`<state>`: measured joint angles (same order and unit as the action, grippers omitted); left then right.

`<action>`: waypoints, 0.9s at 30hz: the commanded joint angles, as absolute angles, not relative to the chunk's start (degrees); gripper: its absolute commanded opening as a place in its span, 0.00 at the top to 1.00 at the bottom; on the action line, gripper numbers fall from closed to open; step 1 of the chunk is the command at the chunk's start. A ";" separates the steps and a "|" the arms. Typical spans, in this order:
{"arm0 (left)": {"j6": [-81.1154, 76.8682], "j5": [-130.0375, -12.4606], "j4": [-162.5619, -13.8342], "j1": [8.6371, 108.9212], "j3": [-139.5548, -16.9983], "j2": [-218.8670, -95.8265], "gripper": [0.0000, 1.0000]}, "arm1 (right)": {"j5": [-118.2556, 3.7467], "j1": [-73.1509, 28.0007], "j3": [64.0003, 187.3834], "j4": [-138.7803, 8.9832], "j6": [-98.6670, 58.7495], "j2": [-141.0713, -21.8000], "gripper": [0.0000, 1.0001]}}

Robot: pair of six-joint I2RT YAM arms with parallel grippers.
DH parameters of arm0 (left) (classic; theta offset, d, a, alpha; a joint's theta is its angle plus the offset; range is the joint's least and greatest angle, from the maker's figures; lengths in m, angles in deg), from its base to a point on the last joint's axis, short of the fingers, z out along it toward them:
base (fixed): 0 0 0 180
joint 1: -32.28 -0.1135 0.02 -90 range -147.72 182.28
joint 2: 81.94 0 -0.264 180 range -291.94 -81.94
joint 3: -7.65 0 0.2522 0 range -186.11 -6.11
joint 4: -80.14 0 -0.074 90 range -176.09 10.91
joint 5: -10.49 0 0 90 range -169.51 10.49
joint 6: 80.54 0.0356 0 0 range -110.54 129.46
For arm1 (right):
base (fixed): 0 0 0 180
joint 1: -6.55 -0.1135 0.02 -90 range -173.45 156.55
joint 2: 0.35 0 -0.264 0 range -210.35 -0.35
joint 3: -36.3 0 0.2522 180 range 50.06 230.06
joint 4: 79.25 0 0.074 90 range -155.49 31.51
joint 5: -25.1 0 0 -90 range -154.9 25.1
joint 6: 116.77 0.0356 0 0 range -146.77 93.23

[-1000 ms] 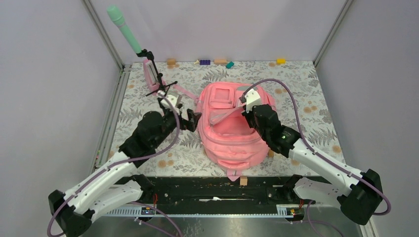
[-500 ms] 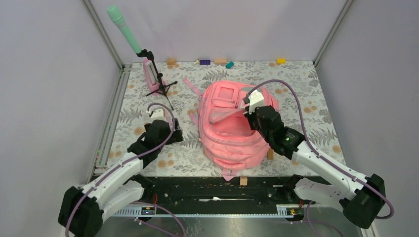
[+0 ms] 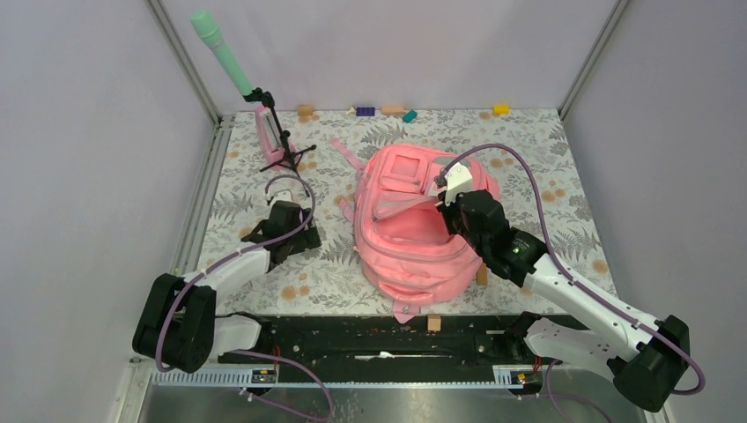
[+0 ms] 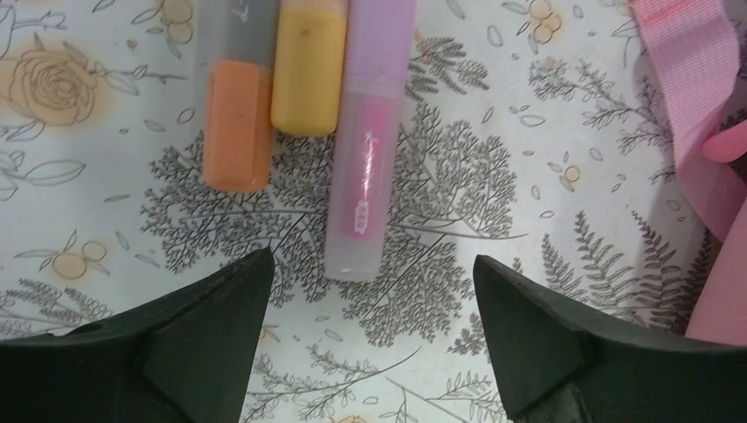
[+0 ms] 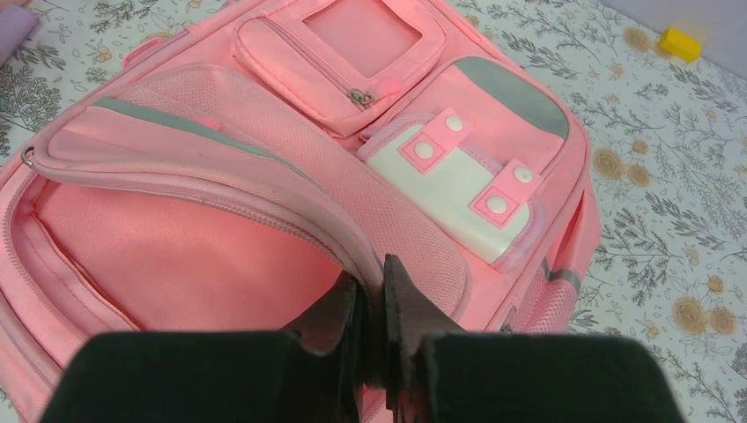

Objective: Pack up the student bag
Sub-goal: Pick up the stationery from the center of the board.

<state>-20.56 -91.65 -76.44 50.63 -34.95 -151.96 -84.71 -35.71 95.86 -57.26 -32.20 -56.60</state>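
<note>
Presently: student bag (image 3: 414,242) open at mid-table, right gripper (image 5: 374,295) clamped on its flap, left gripper (image 4: 372,264) spread above pens.

Student bag lies on its back on the floral table cover (image 3: 573,203), front pockets up, main compartment unzipped and gaping. Right gripper's jaws are pressed together on the zipped rim of the raised flap. Left gripper sits low, left of the bag, jaws wide apart with nothing between them. Just ahead of it lie an orange marker (image 4: 236,123), a yellow marker (image 4: 304,75) and a pink tube (image 4: 366,150), side by side. A pink strap (image 4: 696,88) lies to their right.
</note>
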 commanded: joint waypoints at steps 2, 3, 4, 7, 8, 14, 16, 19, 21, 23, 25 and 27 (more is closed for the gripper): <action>-18.91 -89.71 -79.45 50.12 -40.54 -155.54 0.21 | -86.08 -34.86 98.05 -62.42 -29.94 -53.88 1.00; -18.74 -89.89 -79.43 50.06 -40.79 -156.11 0.25 | -86.07 -34.84 98.06 -62.41 -30.00 -53.88 1.00; -18.68 -90.03 -79.54 50.04 -40.85 -156.46 0.28 | -86.08 -34.84 98.06 -62.42 -30.02 -53.86 1.00; -18.11 -90.95 -79.68 50.03 -40.73 -157.28 0.33 | -86.11 -34.88 98.00 -62.42 -30.09 -53.65 1.00; -18.02 -91.17 -79.62 50.03 -40.74 -157.61 0.34 | -86.23 -34.86 98.01 -62.49 -30.11 -53.62 1.00; -18.43 -90.23 -78.86 49.95 -41.61 -159.67 0.40 | -86.21 -34.85 97.91 -62.68 -30.19 -53.89 1.00; -18.65 -90.48 -78.97 49.95 -41.55 -159.73 0.44 | -86.32 -34.85 97.84 -62.66 -30.19 -53.89 1.00; -18.84 -90.43 -78.94 49.95 -41.61 -160.19 0.54 | -86.34 -34.91 97.80 -62.81 -30.27 -53.76 1.00; -18.84 -89.88 -79.00 49.95 -41.60 -160.70 0.60 | -86.33 -34.77 97.70 -63.07 -30.27 -53.71 1.00; -18.93 -89.51 -79.04 49.94 -41.57 -161.11 0.62 | -86.21 -34.84 97.66 -63.12 -30.29 -53.80 1.00; -18.81 -89.37 -79.23 49.95 -41.24 -161.13 0.63 | -86.25 -34.81 97.63 -63.12 -30.31 -53.72 1.00; -18.68 -89.42 -79.28 49.95 -40.98 -161.13 0.63 | -86.17 -34.91 97.61 -63.12 -30.38 -53.75 1.00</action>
